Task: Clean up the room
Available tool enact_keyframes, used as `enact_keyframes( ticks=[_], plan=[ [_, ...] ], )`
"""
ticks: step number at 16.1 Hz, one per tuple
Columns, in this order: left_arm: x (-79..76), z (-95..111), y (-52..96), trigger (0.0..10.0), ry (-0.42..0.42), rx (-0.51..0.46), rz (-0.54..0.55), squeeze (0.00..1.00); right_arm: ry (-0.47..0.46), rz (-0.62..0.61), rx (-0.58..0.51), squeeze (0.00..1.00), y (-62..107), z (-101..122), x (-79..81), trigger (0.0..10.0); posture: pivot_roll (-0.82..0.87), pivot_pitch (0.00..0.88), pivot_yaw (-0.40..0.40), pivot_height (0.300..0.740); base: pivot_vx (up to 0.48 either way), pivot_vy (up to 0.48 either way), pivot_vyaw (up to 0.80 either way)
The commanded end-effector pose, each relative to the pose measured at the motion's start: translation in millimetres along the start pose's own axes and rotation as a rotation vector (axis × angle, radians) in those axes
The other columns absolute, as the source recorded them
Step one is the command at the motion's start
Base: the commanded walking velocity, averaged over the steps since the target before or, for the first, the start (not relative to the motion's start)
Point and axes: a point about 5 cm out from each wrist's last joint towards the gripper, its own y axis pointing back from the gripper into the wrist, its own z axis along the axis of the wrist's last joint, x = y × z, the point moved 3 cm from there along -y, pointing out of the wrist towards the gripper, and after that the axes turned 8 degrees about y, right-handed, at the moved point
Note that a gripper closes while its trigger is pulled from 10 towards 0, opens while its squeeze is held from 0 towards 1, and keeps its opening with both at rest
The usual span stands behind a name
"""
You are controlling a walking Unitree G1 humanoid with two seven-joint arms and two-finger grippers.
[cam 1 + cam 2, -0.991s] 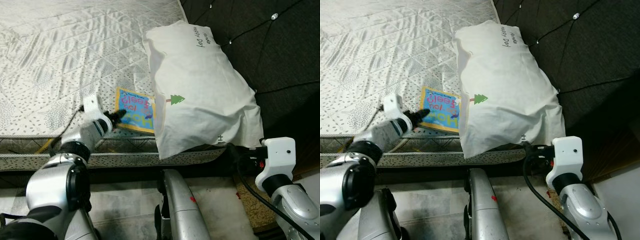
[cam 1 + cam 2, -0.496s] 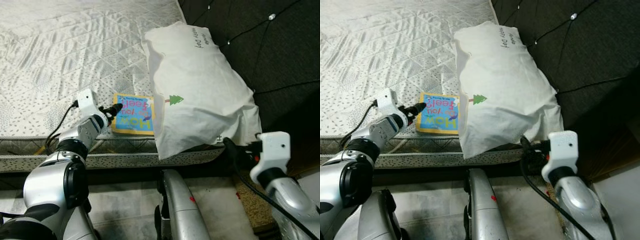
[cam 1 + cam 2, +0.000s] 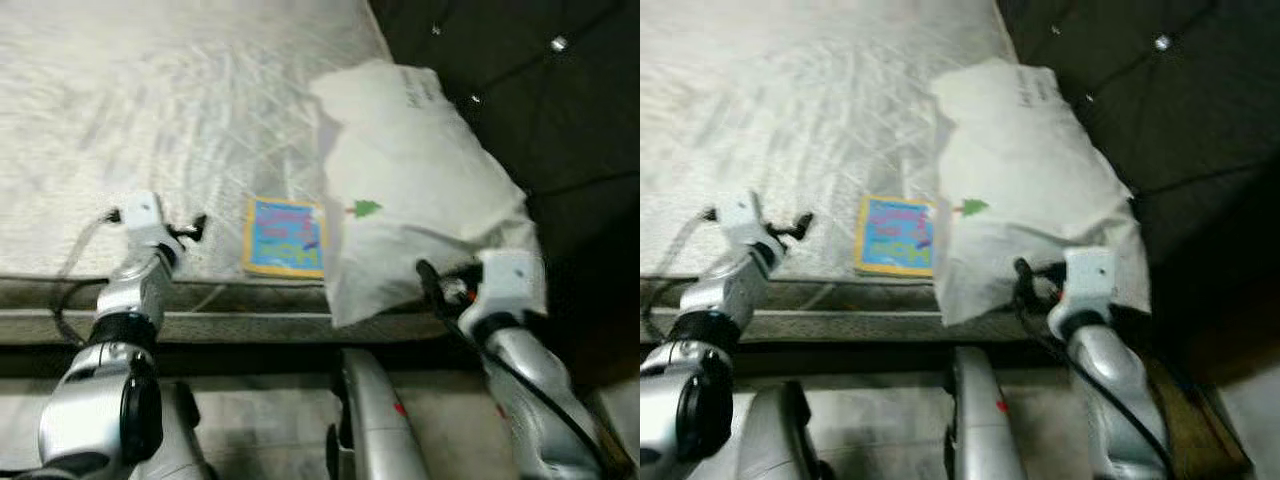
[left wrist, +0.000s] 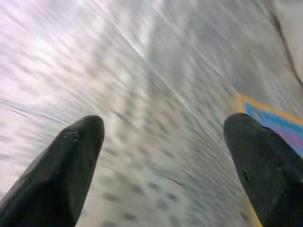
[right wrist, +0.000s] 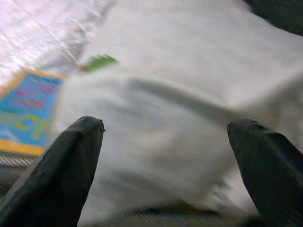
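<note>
The blue book [image 3: 286, 236] lay flat near the bed's [image 3: 150, 120] front edge, touching the white pillow [image 3: 420, 210]. Left end effector [image 3: 195, 229] hovered beside the book, fingers spread, empty. Right end effector [image 5: 165, 156] faced the pillow, fingers spread, empty.

I see a pale silver-grey mattress [image 3: 180, 110] with a quilted diamond pattern and small dark specks. The book [image 3: 285, 236] on it is bright blue with a yellow-orange border and pink and yellow lettering. The pillow [image 3: 420, 190] is off-white with a small green tree print and dark handwriting near the top. The headboard [image 3: 540, 90] is black, tufted, with shiny studs. Both arms are silver, fingers [image 4: 66, 175] black.
</note>
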Motion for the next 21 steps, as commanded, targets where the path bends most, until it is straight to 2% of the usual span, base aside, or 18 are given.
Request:
enact_keyframes(
  ticks=[1,2,4,5,7,8,9,10,11,12,13,14,15,16,18,21],
  plan=[
    [-2.6,6,2.8,10.0,-0.037,-0.024,0.029,0.86,0.006,-0.028,-0.001,0.0,-7.5,-2,-3.1,10.0,-0.04,0.0,-0.083,0.552,0.0,0.0,0.0],
    [-1.4,17,12.1,10.0,-0.12,-0.071,0.071,0.0,0.016,-0.028,-0.017,0.0,-23.9,1,0.3,10.0,0.0,0.0,-0.082,0.552,0.0,0.0,0.0],
    [-1.4,12,29.3,10.0,-0.022,-0.123,-0.068,0.0,-0.033,0.023,-0.023,0.0,-42.8,4,13.4,10.0,0.02,0.0,-0.066,0.552,0.0,0.0,0.0],
    [1.9,3,33.8,10.0,-0.088,-0.117,-0.083,1.0,0.012,0.028,-0.05,0.0,-50.2,9,17.2,10.0,0.0,0.0,-0.038,0.552,0.0,0.0,0.0],
    [-1.7,-3,40.1,10.0,-0.199,-0.124,-0.123,1.0,0.036,0.029,-0.076,0.0,-58.7,14,19.6,10.0,-0.01,0.0,-0.006,0.552,0.0,0.0,0.0],
    [-11.5,2,48.1,10.0,-0.273,-0.223,-0.16,0.96,-0.001,0.031,-0.091,0.0,-62.9,17,18.3,10.0,-0.02,0.0,0.012,0.552,0.0,0.0,0.0],
    [-13.3,3,50.1,10.0,-0.313,-0.244,-0.156,0.6,-0.007,0.039,-0.1,0.0,-62.8,17,19.2,10.0,-0.02,0.0,0.019,0.552,0.0,0.0,0.0],
    [-15.9,4,53.2,10.0,-0.336,-0.25,-0.14,0.0,-0.004,0.067,-0.1,0.0,-61.3,14,24.9,10.0,-0.02,0.0,0.027,0.552,0.0,0.0,0.0],
    [-23.1,4,59.9,10.0,-0.291,-0.271,-0.199,0.0,0.0,0.09,-0.096,0.0,-57.9,10,32.5,10.0,-0.02,0.0,0.035,0.552,0.0,0.0,0.0],
    [-27.6,1,68.0,10.0,-0.284,-0.291,-0.238,0.0,-0.002,0.104,-0.091,0.0,-54.9,6,37.5,10.0,-0.02,0.0,0.028,0.552,0.0,0.0,0.0],
    [-25.2,-12,80.3,10.0,-0.303,-0.31,-0.209,0.0,-0.058,0.044,-0.075,0.0,-52.8,-3,32.7,10.0,-0.01,0.0,-0.003,0.552,0.0,0.0,0.0],
    [-24.7,-17,85.6,10.0,-0.298,-0.307,-0.209,0.0,-0.07,0.027,-0.077,0.0,-50.1,-4,31.5,10.0,0.0,0.0,-0.018,0.552,0.0,0.0,0.0],
    [-24.0,-23,91.0,10.0,-0.281,-0.293,-0.205,0.0,-0.076,0.013,-0.096,0.0,-45.9,-3,30.4,10.0,0.01,0.0,-0.037,0.552,0.0,0.0,0.0],
    [-25.6,-30,97.3,10.0,-0.246,-0.273,-0.215,0.0,-0.088,-0.048,-0.11,0.0,-40.0,-1,21.2,10.0,0.01,0.0,-0.051,0.552,0.0,0.0,0.0],
    [-27.3,-31,103.5,10.0,-0.234,-0.269,-0.23,0.0,-0.152,-0.111,-0.105,0.0,-31.6,-4,11.3,10.0,-0.01,0.0,-0.058,0.552,0.0,0.0,-0.51],
    [-32.7,-31,104.9,10.0,-0.236,-0.267,-0.248,0.0,-0.111,-0.11,-0.124,0.0,-28.9,0,9.7,10.0,-0.03,0.0,-0.045,0.582,0.0,0.0,-0.14]
  ],
)
